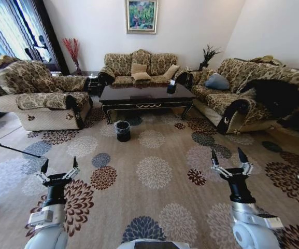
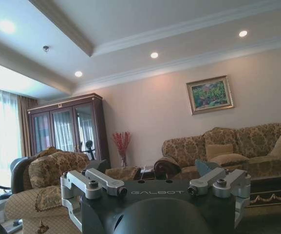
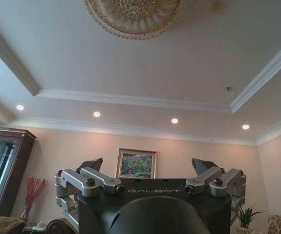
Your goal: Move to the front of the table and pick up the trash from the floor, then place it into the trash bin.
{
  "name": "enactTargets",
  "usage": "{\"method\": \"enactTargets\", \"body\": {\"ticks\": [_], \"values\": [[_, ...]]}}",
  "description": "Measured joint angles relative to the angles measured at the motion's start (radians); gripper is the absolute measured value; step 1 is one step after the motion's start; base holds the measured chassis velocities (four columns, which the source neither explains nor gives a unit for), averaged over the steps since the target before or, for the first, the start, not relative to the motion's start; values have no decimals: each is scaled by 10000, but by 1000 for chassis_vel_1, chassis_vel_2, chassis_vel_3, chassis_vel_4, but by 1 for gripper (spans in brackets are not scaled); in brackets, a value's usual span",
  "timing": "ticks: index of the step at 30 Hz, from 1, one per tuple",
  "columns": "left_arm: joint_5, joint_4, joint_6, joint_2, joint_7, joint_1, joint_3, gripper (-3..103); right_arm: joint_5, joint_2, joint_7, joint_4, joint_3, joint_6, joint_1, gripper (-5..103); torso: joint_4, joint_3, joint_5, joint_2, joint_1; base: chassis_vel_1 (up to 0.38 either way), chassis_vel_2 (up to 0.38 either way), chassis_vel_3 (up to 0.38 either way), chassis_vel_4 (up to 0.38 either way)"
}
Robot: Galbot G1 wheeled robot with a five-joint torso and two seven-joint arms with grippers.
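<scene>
Trash bin (image 1: 122,130) on flowered carpet (image 1: 154,171)

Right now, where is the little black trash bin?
In the head view, the trash bin stands on the flowery carpet just in front of the table, near its left front leg, far ahead of both raised pincers.

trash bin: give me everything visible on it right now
The trash bin is a small round black bin, standing upright on the patterned carpet just in front of the table, near its front left leg and apart from it. A crinkly clear liner is folded over its rim. The opening looks dark; its contents cannot be made out. Nothing touches it but the floor, and both grippers are far from it.
</scene>
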Motion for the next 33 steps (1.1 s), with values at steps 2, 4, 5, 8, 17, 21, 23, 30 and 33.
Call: {"method": "enactTargets", "body": {"ticks": [2, 4, 5, 8, 17, 21, 23, 30, 33], "values": [[-1, 0, 0, 0, 0, 0, 0, 100, 0, 0, 0, 0, 0, 0, 0, 100, 0, 26, 0, 54, 28, 0, 0, 0, 0], [0, 0, 0, 0, 0, 0, 0, 100, 0, 0, 0, 0, 0, 0, 0, 100, 0, 91, 0, 172, 82, 0, 0, 0, 0], [0, 0, 0, 0, 0, 0, 0, 100, 0, 0, 0, 0, 0, 0, 0, 100, 0, 91, 0, 172, 82, 0, 0, 0, 0], [0, 0, 0, 0, 0, 0, 0, 100, 0, 0, 0, 0, 0, 0, 0, 100, 0, 205, 0, 367, 162, 0, 0, 0, 0], [-1, -1, 0, 0, 0, 0, 0, 100, 0, 0, 0, 0, 0, 0, 0, 100, 0, 430, 0, 769, 340, 0, 0, 0, 0], [0, 0, 0, 0, 0, 0, 0, 100, 0, 0, 0, 0, 0, 0, 0, 100, 0, 522, 0, 940, 420, 0, 0, 0, 0], [0, 0, 0, 1, 0, 0, 0, 100, 0, 0, 0, 0, 0, 0, 0, 100, 0, 597, 0, 1068, 471, 0, 0, 0, 0], [0, 0, 0, 0, 0, 0, 0, 100, 0, 0, 0, 0, 0, 0, 0, 100, 0, 798, 0, 1431, 636, 0, 0, 0, 0], [0, 0, 0, 0, 0, 0, 0, 100, 0, 0, 0, 0, 0, 0, 0, 100, 0, 865, 0, 1555, 689, 0, 0, 0, 0]]}}
